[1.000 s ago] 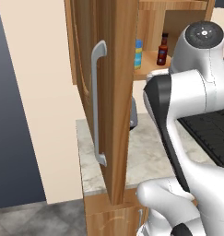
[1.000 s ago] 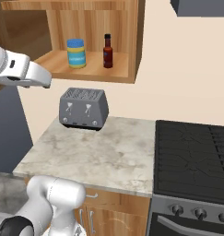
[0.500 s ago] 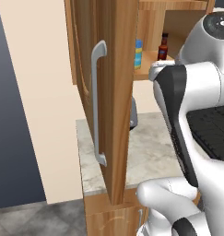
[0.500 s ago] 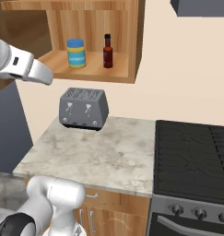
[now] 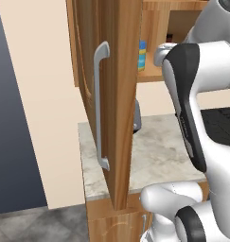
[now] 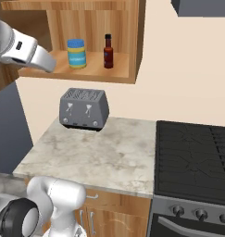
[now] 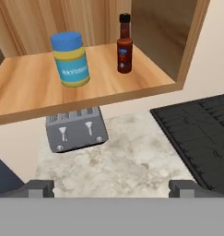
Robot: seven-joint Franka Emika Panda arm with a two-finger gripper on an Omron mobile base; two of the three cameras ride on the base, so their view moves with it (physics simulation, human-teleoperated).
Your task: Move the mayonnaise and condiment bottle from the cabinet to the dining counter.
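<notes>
In the left base view the cabinet (image 5: 117,85) door stands swung open, seen nearly edge-on, with its long grey bar handle (image 5: 100,106) running down the outer face. Behind the door's edge a sliver of the mayonnaise (image 5: 142,55) shows on the shelf, and the white arm (image 5: 192,90) rises in front of the opening.

In the right base view the open cabinet (image 6: 134,44) hangs above a marble surface (image 6: 104,155). On its shelf the mayonnaise (image 6: 77,53) stands upright toward the left, and the condiment bottle (image 6: 108,51) stands upright to its right, near it but not touching, closer to the cabinet's right wall. Both sit back from the shelf's front edge. Below them a grey toaster (image 6: 84,108) sits at the back of the surface, toward its left corner. To the right of the surface lies a black stove top (image 6: 195,157). The arm's white forearm (image 6: 26,50) reaches in from the left edge, level with the shelf and left of the jar.

In the hand view the claw (image 7: 111,188) has its two dark tips set wide apart, with nothing between them; it hangs in front of the shelf, clear of both items. The mayonnaise (image 7: 70,59) stands left of centre on the shelf, the condiment bottle (image 7: 125,44) to its right and a little farther back, and the toaster (image 7: 76,130) shows under the shelf's front edge.
</notes>
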